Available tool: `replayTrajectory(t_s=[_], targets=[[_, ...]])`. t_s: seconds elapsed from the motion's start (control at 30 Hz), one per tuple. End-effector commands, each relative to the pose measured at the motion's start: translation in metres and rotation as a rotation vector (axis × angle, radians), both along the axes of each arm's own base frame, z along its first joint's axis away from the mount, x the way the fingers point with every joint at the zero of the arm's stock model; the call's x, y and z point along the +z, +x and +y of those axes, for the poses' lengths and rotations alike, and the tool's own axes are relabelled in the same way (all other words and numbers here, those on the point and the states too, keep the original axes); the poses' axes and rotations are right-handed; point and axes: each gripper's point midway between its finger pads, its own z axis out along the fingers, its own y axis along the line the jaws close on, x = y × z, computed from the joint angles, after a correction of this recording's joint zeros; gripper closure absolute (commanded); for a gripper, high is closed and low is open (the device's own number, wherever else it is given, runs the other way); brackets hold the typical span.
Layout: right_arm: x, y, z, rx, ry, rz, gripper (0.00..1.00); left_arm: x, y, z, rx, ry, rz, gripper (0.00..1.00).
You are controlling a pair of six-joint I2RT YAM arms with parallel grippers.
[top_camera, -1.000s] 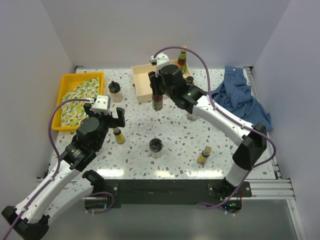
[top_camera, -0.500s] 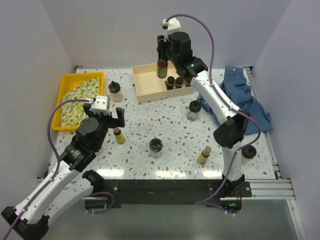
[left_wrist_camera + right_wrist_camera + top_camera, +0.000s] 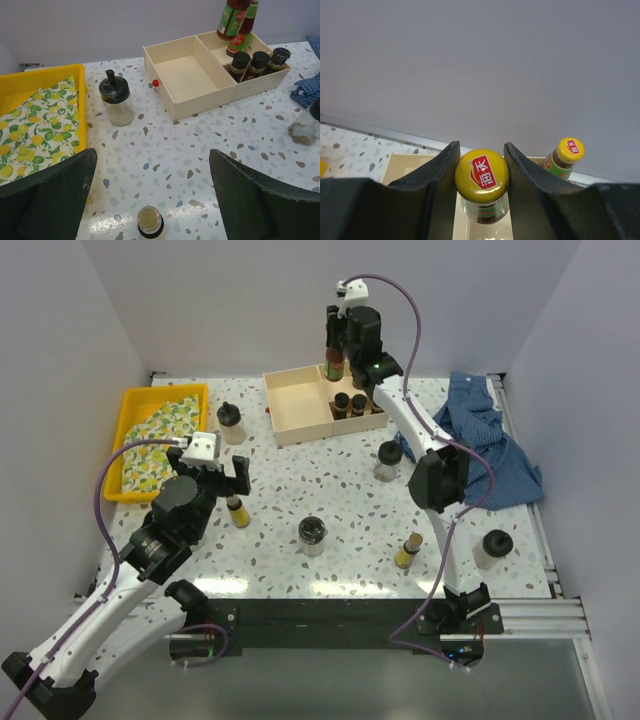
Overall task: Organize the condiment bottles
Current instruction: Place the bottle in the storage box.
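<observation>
My right gripper (image 3: 335, 338) is shut on the yellow cap of a slim sauce bottle (image 3: 334, 366) and holds it upright over the back right compartment of the pale wooden box (image 3: 300, 412). In the right wrist view the cap (image 3: 482, 175) sits between the fingers, and a second sauce bottle (image 3: 568, 150) stands to its right. Three tiny dark-capped bottles (image 3: 259, 61) stand in the box's front right compartment. My left gripper (image 3: 225, 475) is open and empty above a small yellow bottle (image 3: 237, 510), which shows from above in the left wrist view (image 3: 149, 221).
Black-lidded jars stand left of the box (image 3: 231, 423), right of centre (image 3: 389, 460), at centre front (image 3: 312, 535) and front right (image 3: 492, 548). Another small yellow bottle (image 3: 407, 551) stands near the front. A yellow tray (image 3: 135, 400) with lemon cloth lies left. A blue cloth (image 3: 480, 435) lies right.
My right arm has lifted the sauce bottle from in front of the box and carried it back over the box's rear right compartment. The left arm has not moved.
</observation>
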Motion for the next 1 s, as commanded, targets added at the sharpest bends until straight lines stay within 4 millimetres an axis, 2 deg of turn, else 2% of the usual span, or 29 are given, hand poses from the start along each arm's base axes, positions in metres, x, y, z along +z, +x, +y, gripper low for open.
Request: replayTrajectory(t_s=[0.0,0.1,0.13,0.17,0.37,0.4,0.47,0.63,0.97], targets=[[0.130,0.002,-0.033,-0.038,0.173,-0.375,1.00,0.010,0.003,0.000,0.014,-0.034,-0.041,0.00],[0.113,0.015,-0.035,-0.040,0.156,-0.385,1.00,0.009,0.003,-0.001,0.014,-0.031,-0.037,0.00],[0.113,0.017,-0.036,-0.041,0.158,-0.401,1.00,0.008,0.004,-0.001,0.014,-0.029,-0.035,0.00],[0.101,0.024,-0.036,-0.035,0.151,-0.392,1.00,0.008,0.004,-0.001,0.014,-0.027,-0.034,0.00],[0.080,0.039,-0.034,-0.008,0.134,-0.419,1.00,0.005,0.006,-0.006,-0.004,-0.023,-0.025,0.00],[0.071,0.043,-0.031,-0.002,0.129,-0.412,1.00,0.006,0.007,-0.006,-0.004,-0.021,-0.026,0.00],[0.069,0.044,-0.030,0.004,0.126,-0.429,1.00,0.003,0.007,-0.006,-0.003,-0.016,-0.018,0.00],[0.046,0.055,-0.025,0.025,0.081,-0.450,1.00,0.003,0.008,-0.006,0.000,-0.014,-0.016,0.00],[0.018,0.065,-0.021,0.045,0.061,-0.461,1.00,0.002,0.008,-0.007,-0.001,-0.013,-0.014,0.00]])
